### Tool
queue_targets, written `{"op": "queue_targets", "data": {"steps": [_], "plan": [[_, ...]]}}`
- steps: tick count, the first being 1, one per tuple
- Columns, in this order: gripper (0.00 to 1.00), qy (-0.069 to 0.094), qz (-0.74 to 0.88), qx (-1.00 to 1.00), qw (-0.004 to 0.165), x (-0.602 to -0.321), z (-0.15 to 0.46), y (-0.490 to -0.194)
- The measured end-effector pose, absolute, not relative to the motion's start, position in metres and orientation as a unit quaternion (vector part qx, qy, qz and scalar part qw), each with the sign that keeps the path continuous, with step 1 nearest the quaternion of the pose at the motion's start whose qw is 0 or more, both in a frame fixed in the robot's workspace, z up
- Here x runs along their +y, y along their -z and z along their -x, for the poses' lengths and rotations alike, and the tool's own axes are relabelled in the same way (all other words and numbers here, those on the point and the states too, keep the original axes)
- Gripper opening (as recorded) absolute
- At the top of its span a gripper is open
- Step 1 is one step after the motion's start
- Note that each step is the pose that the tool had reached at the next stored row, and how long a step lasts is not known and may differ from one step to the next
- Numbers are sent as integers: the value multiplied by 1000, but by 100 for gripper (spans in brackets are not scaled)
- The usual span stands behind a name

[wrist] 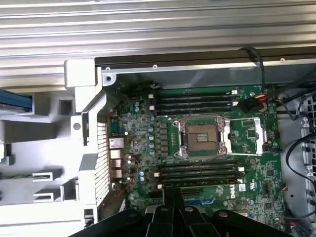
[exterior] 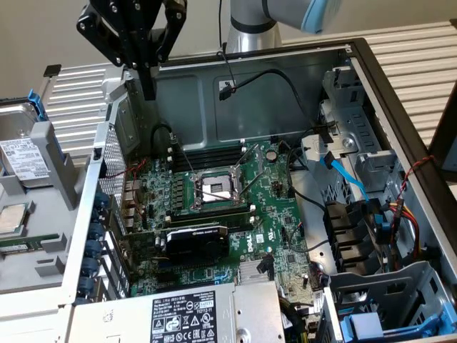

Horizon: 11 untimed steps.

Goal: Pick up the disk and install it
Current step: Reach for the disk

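While the disk [exterior: 23, 158] is seen lying outside the computer case [exterior: 207, 100], the fingers [exterior: 148, 82] are held pressed together, empty, above its wall.

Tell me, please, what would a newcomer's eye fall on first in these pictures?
First, the green motherboard with its empty processor socket, in the middle of the open computer case. Then the black gripper, shut, above the case's edge at the exterior view's upper left. The disk in its blue frame lies outside the case, at the exterior view's left edge.

Bright even light, soft shadow inside the computer case [exterior: 207, 107], glare on slats [wrist: 148, 29]
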<state>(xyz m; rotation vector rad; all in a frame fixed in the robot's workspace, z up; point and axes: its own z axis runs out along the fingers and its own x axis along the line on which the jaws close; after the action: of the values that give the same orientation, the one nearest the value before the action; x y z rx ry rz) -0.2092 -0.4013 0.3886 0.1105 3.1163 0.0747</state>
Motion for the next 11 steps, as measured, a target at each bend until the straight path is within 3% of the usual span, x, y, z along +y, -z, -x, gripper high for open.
{"op": "queue_targets", "data": {"steps": [11], "plan": [[11,-24,-35,999,11,-401,259,-386]]}}
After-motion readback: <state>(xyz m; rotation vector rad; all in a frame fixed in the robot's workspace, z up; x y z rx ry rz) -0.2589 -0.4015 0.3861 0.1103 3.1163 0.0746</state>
